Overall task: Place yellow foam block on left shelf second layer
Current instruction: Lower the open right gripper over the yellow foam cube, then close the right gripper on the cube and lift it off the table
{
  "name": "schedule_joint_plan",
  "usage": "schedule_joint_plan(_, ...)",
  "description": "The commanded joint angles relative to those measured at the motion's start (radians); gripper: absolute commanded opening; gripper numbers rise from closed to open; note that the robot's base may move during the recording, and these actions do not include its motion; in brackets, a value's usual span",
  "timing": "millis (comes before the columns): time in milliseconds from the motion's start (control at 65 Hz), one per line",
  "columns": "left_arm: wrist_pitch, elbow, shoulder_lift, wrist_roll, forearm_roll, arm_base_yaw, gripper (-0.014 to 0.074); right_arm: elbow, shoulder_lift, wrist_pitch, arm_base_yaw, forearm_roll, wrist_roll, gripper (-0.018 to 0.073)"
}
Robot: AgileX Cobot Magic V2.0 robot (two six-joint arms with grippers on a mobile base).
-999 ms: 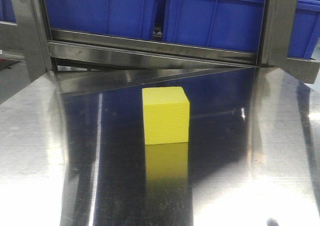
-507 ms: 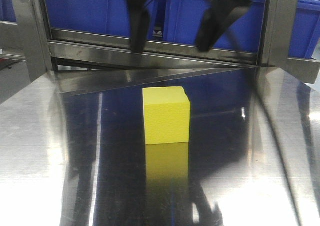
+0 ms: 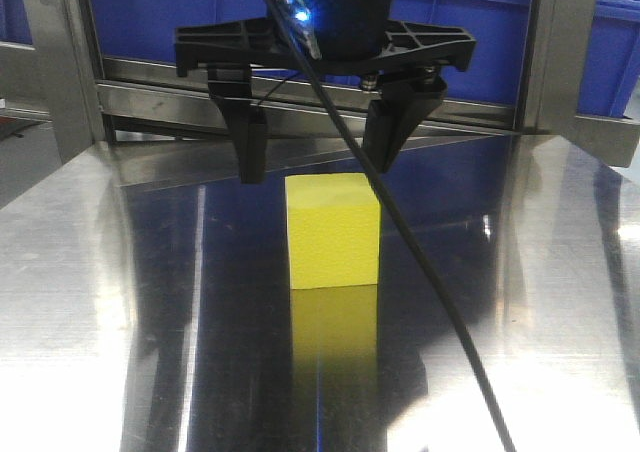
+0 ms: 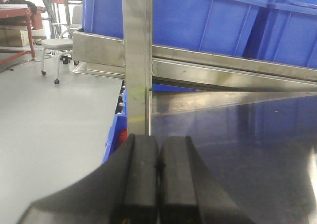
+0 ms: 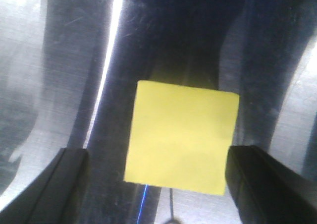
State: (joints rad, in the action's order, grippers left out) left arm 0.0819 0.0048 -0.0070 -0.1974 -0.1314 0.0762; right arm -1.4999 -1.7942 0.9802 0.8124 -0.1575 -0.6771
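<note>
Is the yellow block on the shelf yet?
Not yet. Done: the right gripper is lined up above the yellow foam block, jaws open either side. In hand: nothing; the block sits on the metal table, and the left gripper is shut, empty. Left: grab, lift, shelve it.

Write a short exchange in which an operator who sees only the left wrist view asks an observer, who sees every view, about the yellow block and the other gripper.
Operator: I see my shut left gripper and blue bins, but no block. Where is it?
Observer: The block sits upright on the table, plain in the front view.
Operator: Is the right gripper anywhere near it?
Observer: The right gripper is open just above it, with a finger to each side, as the right wrist view shows.
</note>
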Motion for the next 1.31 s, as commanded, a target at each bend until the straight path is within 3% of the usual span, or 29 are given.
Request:
schedule_joint_plan(0, -0.088, 0.026, 0.007, -0.004, 0.007, 0.005, 0.0136, -0.035, 0.047, -0.017, -0.016, -0.039, -0.008, 0.0624)
schedule_joint_plan(799, -0.088, 0.026, 0.007, -0.004, 0.007, 0.005, 0.0136, -0.035, -0.073, -0.047, -0.035, -0.048, -0.008, 0.0618)
schedule_joint_plan(907, -0.088, 0.026, 0.007, -0.004, 0.007, 0.005, 0.0136, -0.035, -0.082, -0.039, -0.039, -0.046, -0.008, 0.0549)
schedule_joint_plan(1092, -0.088, 0.026, 0.007, -0.004, 0.007, 0.005, 0.0136, -0.034, -0.079, -0.037, -0.062, -0.045, -0.007, 0.0335)
schedule_joint_plan(1291, -0.088, 0.026, 0.007, -0.004, 0.007, 0.005, 0.0136, -0.018, -0.026, -0.023, -0.133, -0.036, 0.044, 0.0320)
